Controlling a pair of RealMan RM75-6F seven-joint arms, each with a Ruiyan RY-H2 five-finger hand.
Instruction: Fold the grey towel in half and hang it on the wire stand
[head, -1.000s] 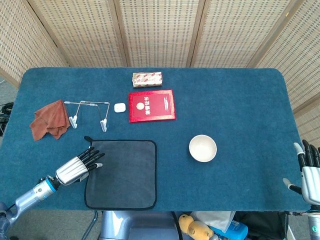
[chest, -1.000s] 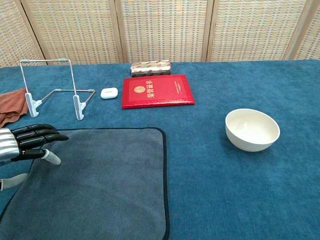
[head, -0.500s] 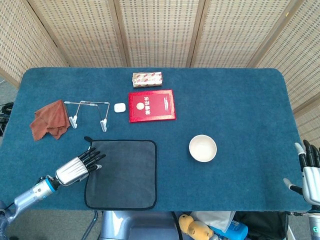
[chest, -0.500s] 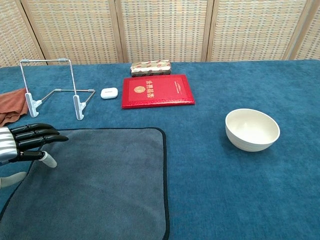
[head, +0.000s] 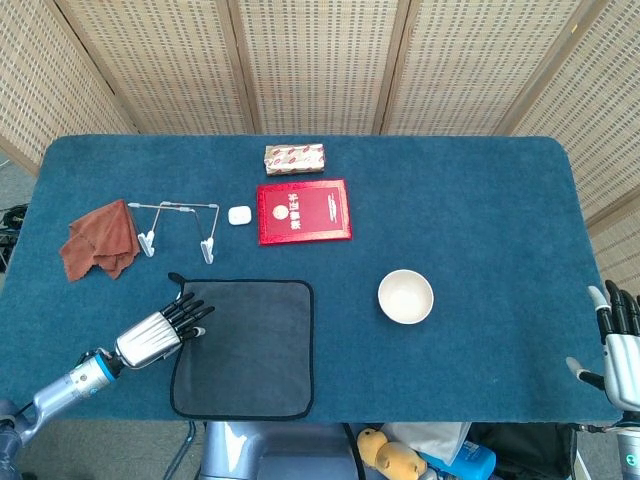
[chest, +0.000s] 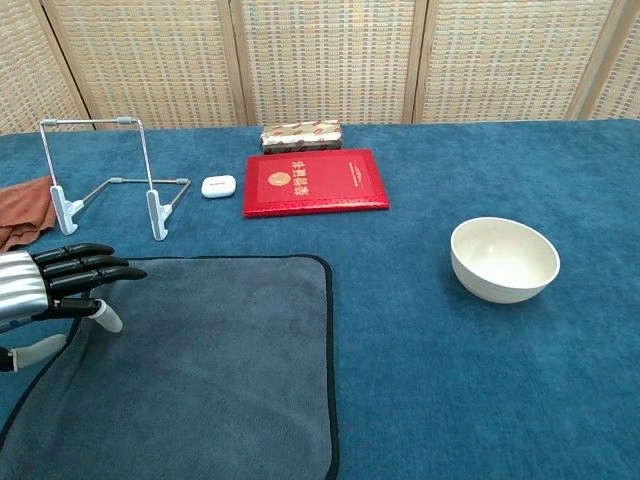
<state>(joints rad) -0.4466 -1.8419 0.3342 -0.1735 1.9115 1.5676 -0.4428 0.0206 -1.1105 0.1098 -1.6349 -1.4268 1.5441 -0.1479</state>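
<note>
left hand creeping onto towel edge, no grasp yet

grey towel (head: 243, 346) lies flat and unfolded on the blue table (head: 480, 220), near the front edge, just in front of the wire stand (head: 180, 226). left hand (head: 160, 331) sits at the towel's left edge, fingers (chest: 95, 270) straight and close together, thumb angled down toward the cloth, nothing in it. over the last second it has nudged slightly rightward and further over the towel's left border; towel itself hasn't moved. looks like lining up to pinch that left edge, so the fold hasn't started. right hand (head: 620, 345) is parked at the far right front corner, fingers pointing up and apart, holding nothing, well apart from the towel. stand is upright and bare. white bowl (head: 405, 296), red book (head: 303, 211), rust cloth (head: 100, 240) untouched.
</note>
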